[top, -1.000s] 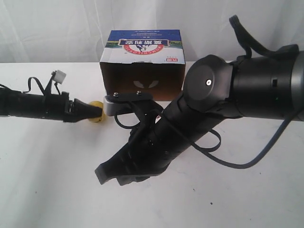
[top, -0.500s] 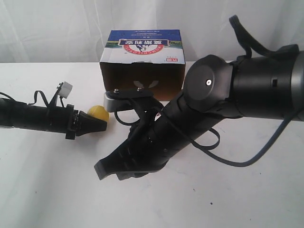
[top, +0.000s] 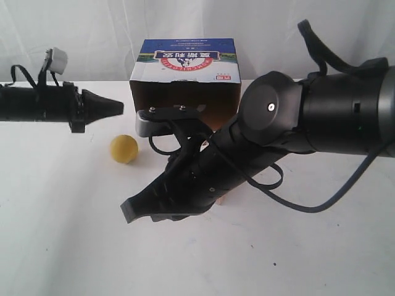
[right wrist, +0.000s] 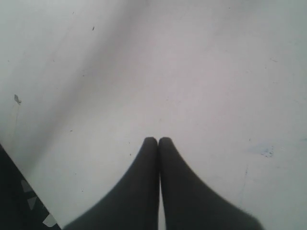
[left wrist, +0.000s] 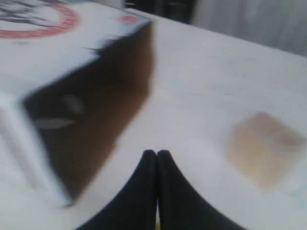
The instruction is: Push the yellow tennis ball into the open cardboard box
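Note:
The yellow tennis ball [top: 123, 148] lies free on the white table, to the left of and in front of the open cardboard box [top: 185, 80]. The box's dark opening faces the exterior camera, and its blue-and-white printed panel is on top. My left gripper [top: 119, 108] is shut and hovers above and slightly behind the ball, not touching it. In the left wrist view the shut fingertips [left wrist: 157, 153] point toward the blurred box [left wrist: 96, 96]. My right gripper [top: 128, 213] is shut over bare table in front of the ball, and the right wrist view shows its fingertips [right wrist: 158, 140] pressed together.
A pale wooden cube [left wrist: 261, 148] sits on the table in front of the box; only a sliver of the cube [top: 222, 197] peeks out under the right arm. The bulky right arm [top: 278, 129] crosses the lower right of the box opening. A white curtain hangs behind the table.
My left gripper has lifted from table level beside the ball, up and back to the left, leaving the ball uncovered in nearly the same spot. The right arm shifted only slightly.

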`<state>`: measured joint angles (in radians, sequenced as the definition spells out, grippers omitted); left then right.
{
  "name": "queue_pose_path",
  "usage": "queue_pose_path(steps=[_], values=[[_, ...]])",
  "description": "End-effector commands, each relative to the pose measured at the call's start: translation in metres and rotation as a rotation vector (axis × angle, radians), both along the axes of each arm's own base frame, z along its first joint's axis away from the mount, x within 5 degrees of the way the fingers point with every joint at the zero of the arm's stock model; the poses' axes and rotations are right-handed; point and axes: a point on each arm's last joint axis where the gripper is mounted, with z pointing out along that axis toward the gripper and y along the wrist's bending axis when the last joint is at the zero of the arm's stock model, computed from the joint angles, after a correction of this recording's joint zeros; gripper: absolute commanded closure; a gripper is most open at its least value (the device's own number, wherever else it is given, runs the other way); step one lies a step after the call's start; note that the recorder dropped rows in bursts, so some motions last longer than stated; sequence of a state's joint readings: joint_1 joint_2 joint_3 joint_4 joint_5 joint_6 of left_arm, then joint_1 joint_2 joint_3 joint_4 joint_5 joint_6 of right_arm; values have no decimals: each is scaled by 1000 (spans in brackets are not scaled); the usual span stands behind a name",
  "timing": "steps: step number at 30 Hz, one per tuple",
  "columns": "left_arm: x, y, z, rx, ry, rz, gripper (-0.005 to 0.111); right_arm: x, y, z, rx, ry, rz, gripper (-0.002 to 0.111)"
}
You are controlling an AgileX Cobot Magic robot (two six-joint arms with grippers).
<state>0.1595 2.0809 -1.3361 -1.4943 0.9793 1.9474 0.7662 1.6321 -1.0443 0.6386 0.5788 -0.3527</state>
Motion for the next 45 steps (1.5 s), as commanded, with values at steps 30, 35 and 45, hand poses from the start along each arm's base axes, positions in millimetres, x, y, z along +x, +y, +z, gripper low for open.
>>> queue_pose_path(steps=[30,35,45], values=[[20,1,-83,120,116,183,107,4,23,-7,30,-91,9,108],[21,0,-83,114,118,187,107,17,49,-10,44,-106,30,108],[21,0,-82,100,128,196,107,61,98,-41,35,-69,25,108]])
